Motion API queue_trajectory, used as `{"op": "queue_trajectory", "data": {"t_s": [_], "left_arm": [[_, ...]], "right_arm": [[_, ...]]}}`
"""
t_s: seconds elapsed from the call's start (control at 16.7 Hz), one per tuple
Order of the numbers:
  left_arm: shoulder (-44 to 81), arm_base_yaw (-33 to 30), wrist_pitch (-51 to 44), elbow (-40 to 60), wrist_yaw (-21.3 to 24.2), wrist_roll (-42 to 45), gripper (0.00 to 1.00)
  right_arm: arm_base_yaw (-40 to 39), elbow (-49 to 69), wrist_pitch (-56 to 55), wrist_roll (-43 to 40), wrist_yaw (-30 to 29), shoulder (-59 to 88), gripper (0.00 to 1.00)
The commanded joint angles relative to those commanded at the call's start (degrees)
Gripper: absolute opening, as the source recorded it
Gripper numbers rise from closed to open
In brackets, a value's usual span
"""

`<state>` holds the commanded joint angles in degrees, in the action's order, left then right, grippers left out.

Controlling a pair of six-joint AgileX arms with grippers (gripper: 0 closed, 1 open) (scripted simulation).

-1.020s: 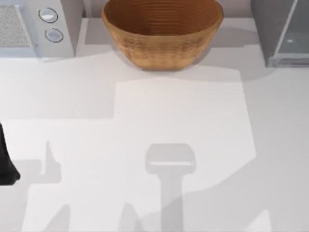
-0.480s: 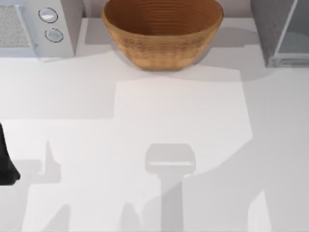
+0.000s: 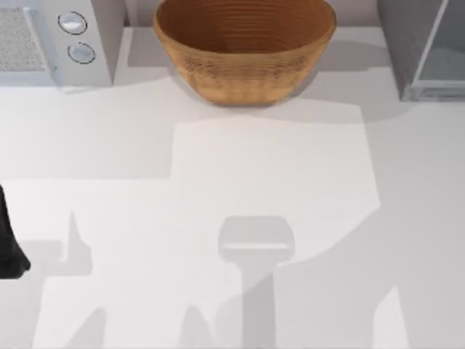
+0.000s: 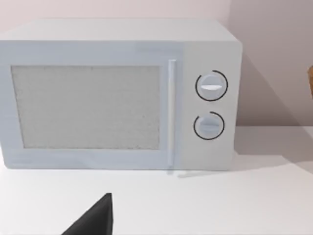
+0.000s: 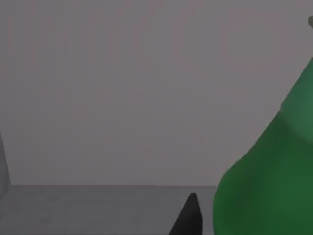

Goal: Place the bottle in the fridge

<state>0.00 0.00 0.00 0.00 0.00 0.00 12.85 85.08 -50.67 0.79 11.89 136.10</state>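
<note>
Fridge door's glint is fading; right gripper (image 5: 191, 215), grip state unclear, is hanging beside the green plastic bottle (image 5: 266, 166) inside the grey boxy fridge (image 3: 421, 51), so placement is looking nearly done.

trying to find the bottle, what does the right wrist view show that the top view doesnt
Right wrist view: the green bottle looms close, its shoulder tapering upward, in front of a plain grey wall and grey floor, with a dark claw fingertip beside it.

Top view: the wicker basket at the back middle, the microwave at the back left, the fridge at the back right, and the left arm parked at the left edge.

Shared: no object can be matched across both.
</note>
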Motion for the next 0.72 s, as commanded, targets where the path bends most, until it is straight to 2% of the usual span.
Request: {"op": "queue_trajectory", "data": {"t_s": [0.36,0.72], "left_arm": [[0.0,0.0,0.0,0.0,0.0,0.0,1.0],[0.0,0.0,0.0,0.0,0.0,0.0,1.0]], "right_arm": [[0.0,0.0,0.0,0.0,0.0,0.0,0.98],[0.0,0.0,0.0,0.0,0.0,0.0,1.0]]}}
